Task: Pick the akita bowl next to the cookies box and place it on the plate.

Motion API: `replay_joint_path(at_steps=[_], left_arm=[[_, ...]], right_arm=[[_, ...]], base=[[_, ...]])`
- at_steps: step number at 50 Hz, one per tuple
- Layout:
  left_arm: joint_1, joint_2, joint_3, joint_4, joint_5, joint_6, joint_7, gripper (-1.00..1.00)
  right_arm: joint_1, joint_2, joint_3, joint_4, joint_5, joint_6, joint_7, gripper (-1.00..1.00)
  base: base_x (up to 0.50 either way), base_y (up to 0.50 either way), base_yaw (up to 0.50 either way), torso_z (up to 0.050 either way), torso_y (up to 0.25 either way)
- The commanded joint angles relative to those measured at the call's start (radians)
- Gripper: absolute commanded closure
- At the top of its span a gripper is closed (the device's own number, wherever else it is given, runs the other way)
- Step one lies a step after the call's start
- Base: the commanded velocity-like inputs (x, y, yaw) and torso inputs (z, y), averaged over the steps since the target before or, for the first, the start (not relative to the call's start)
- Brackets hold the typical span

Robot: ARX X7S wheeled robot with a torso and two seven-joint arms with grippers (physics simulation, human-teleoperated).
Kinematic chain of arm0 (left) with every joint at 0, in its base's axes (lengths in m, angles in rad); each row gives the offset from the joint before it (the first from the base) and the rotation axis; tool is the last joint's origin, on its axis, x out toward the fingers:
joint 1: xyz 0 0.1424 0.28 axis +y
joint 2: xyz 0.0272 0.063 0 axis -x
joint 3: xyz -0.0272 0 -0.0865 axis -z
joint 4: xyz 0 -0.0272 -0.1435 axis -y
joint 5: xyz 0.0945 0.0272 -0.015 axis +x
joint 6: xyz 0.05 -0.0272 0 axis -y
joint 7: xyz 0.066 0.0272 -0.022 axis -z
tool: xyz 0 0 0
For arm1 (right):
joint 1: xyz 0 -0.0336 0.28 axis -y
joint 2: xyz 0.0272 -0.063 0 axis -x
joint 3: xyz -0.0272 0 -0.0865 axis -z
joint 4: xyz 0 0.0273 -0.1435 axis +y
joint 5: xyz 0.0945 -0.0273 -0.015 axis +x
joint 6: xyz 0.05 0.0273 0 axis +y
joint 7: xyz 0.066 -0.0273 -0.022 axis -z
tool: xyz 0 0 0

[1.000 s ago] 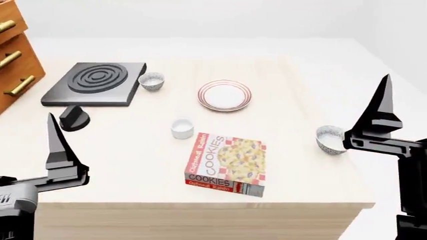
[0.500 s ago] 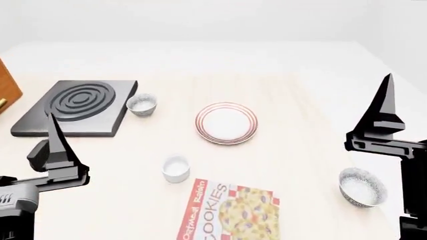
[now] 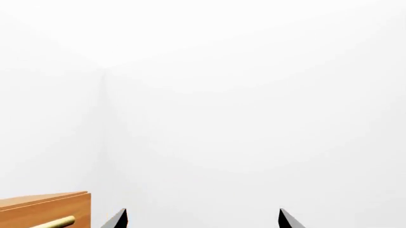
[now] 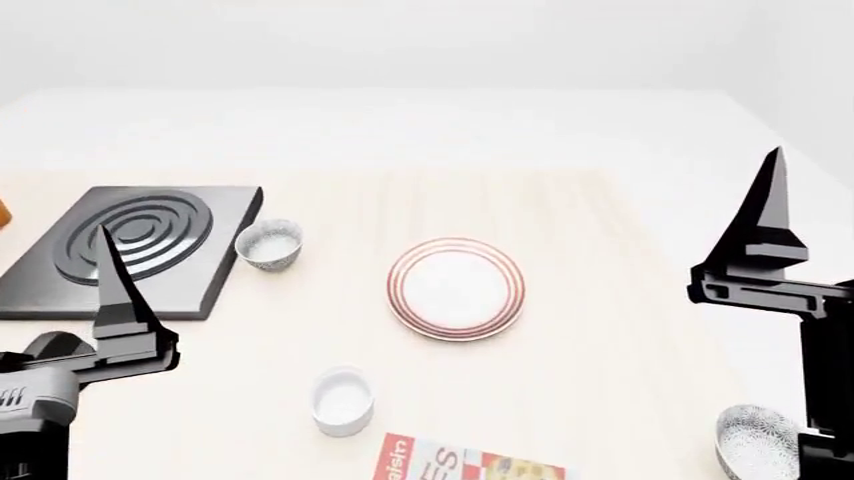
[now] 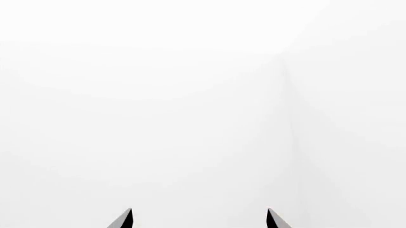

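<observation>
akita bowl (image 4: 757,442) at table's right edge (image 4: 694,330) — both grippers spread, empty, raised off the table.

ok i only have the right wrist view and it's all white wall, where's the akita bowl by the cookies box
observer: In the head view the akita bowl sits on the table at the lower right, to the right of the cookies box.
operator: and the plate
observer: The plate is mid-table, farther from the robot than the box, with nothing on it.
operator: any lookalike i could grab by mistake
observer: Yes, a twin bowl sits beside the black burner plate on the left side.
</observation>
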Motion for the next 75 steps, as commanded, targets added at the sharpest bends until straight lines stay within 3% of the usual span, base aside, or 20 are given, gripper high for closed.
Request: replay_joint_path(at_steps=[1,24,45,59,66,75], left_arm=[[0.002,-0.004,0.002,0.000,-0.002,0.002,-0.005,-1.00],[0.004,-0.013,0.007,-0.001,-0.004,0.005,-0.016,-1.00],[0.006,-0.021,0.012,-0.002,-0.001,0.009,-0.026,-1.00],[0.007,-0.024,0.015,-0.003,0.005,0.012,-0.036,-1.00],[0.007,-0.025,0.017,-0.004,0.014,0.018,-0.045,-1.00],[0.008,-0.026,0.019,-0.005,0.019,0.021,-0.053,-1.00]], right_arm=[[-0.005,0.006,-0.001,0.000,0.004,-0.005,0.003,-1.00],[0.009,0.007,-0.002,0.010,0.014,0.011,0.031,-1.00],[0.025,0.016,-0.014,0.013,0.038,0.047,0.051,-1.00],[0.135,0.179,0.004,-0.006,0.166,0.349,0.065,-1.00],[0.194,0.207,0.052,0.014,0.268,0.549,0.119,-1.00],[0.338,0.244,0.210,0.000,0.556,1.013,0.217,-1.00]], base=[[0.50,0.00,0.00,0.000,0.000],[0.49,0.00,0.00,0.000,0.000],[0.00,0.00,0.00,0.000,0.000],[0.00,0.00,0.00,0.000,0.000],[0.00,0.00,0.00,0.000,0.000],[0.00,0.00,0.00,0.000,0.000]])
